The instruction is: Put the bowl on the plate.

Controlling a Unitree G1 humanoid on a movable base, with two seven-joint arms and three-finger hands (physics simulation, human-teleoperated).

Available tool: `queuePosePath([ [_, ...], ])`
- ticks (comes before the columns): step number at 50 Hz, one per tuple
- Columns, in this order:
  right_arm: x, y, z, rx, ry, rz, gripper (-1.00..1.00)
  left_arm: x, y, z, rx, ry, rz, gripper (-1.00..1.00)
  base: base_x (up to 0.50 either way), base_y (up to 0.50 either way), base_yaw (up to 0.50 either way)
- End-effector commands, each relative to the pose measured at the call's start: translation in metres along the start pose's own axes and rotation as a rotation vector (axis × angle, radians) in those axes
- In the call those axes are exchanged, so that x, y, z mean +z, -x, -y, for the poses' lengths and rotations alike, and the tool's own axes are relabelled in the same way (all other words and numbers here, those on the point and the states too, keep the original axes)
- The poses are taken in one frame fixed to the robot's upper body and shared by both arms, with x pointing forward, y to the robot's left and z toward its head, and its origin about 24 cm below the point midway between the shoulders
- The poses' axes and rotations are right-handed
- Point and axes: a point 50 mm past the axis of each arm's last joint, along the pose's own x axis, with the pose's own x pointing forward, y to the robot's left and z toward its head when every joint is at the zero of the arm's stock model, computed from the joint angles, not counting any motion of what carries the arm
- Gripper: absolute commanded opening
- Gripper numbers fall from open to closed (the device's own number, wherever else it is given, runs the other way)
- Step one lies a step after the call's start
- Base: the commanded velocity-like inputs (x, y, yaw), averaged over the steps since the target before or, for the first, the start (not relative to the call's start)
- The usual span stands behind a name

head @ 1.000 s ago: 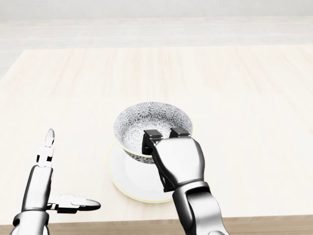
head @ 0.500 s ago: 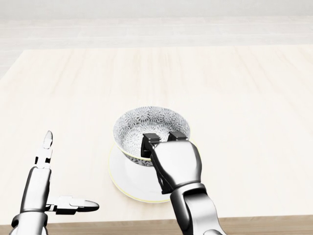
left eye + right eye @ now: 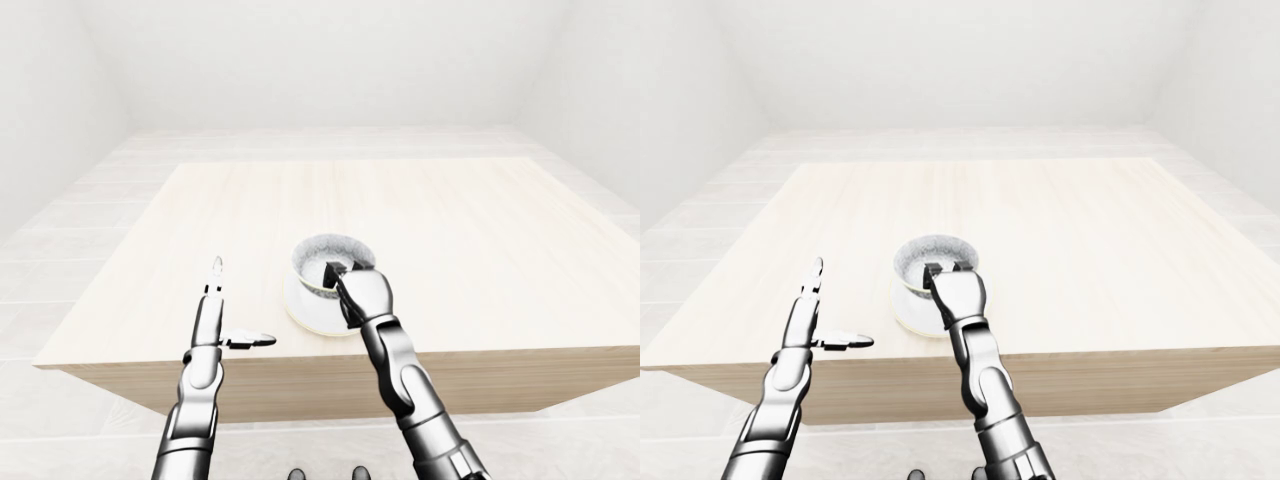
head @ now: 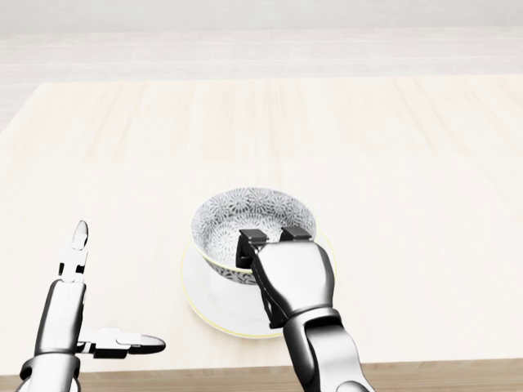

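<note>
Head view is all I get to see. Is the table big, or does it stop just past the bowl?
Observer: It is big. In the left-eye view the table runs far past the bowl toward the top, and all its edges show.
Operator: What's under the table?
Observer: A pale tiled floor, and it goes all round the table.
Operator: Is there anything behind it?
Observer: Only plain white walls; nothing else stands there.
Operator: Can you see the robot's feet?
Observer: Just two dark tips at the bottom edge of the left-eye view, between the arms.
</note>
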Motion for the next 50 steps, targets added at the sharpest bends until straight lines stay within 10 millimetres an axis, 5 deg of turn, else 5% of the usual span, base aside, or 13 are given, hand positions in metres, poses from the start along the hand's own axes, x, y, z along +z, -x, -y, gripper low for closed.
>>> queuePosePath([
  [1,-0.001,-0.002,0.000,-0.032,-0.012,-0.004,-0.80,0.000,-0.002,0.000,0.000,0.000,-0.001,1.00,0.00,0.00,0.00],
  [50,-0.002,0.008,-0.007,-0.018,-0.005,-0.006,-0.82,0.006,-0.002,0.001,-0.002,0.009,0.021,1.00,0.00,0.00,0.00],
])
